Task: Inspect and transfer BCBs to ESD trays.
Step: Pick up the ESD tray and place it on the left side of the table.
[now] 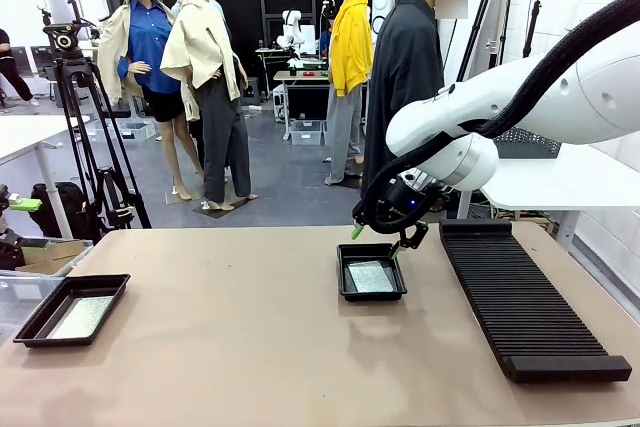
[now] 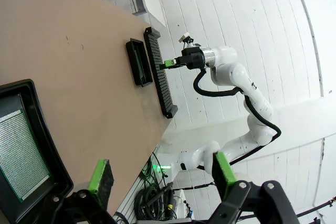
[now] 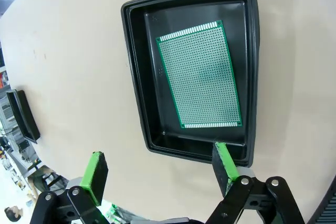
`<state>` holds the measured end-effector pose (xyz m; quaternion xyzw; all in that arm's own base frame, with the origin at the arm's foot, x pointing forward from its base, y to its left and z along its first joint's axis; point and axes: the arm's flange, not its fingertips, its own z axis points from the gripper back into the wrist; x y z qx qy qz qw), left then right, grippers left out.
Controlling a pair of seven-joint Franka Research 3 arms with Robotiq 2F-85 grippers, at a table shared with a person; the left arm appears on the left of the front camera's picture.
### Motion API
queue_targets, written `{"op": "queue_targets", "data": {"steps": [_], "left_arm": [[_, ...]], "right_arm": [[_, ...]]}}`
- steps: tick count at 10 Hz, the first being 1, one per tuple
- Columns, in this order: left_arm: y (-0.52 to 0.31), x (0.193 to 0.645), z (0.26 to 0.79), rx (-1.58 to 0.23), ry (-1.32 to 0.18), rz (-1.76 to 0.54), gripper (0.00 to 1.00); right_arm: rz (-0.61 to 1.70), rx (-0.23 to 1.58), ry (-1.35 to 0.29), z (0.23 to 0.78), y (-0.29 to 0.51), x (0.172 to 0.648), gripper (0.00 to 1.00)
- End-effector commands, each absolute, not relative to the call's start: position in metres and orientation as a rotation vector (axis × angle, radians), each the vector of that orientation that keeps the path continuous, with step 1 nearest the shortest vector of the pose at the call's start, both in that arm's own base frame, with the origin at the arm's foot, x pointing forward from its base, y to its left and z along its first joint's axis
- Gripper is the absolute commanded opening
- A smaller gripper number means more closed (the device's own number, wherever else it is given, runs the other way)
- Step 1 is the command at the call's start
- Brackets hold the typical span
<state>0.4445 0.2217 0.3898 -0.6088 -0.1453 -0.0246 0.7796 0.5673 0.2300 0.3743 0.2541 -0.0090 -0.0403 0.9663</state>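
Two BCBs (image 1: 371, 277) (image 1: 82, 316) lie flat in trays (image 1: 345, 277) (image 1: 40, 322): thin, light, stiff; grip by an edge; both jaws open, empty.

Robotics lab: camera tripod (image 1: 85, 137), other work tables (image 1: 300, 77) behind (open concrete floor).

The right arm (image 1: 520, 107) reaches in from the right, its gripper (image 1: 383, 236) pointing down, jaws spread wide and empty; the left gripper (image 2: 160, 174) also gapes empty
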Motion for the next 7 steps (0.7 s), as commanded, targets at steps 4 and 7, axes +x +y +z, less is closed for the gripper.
{"op": "queue_targets", "data": {"steps": [4,7], "left_arm": [[0.223,0.443,0.392,-1.3,-0.308,-0.059,1.0],[0.223,0.443,0.392,-1.3,-0.308,-0.059,1.0]], "right_arm": [[-0.083,0.514,-0.025,0.375,0.23,0.568,1.0],[-0.082,0.629,-0.053,0.393,0.2,0.555,1.0]]}}
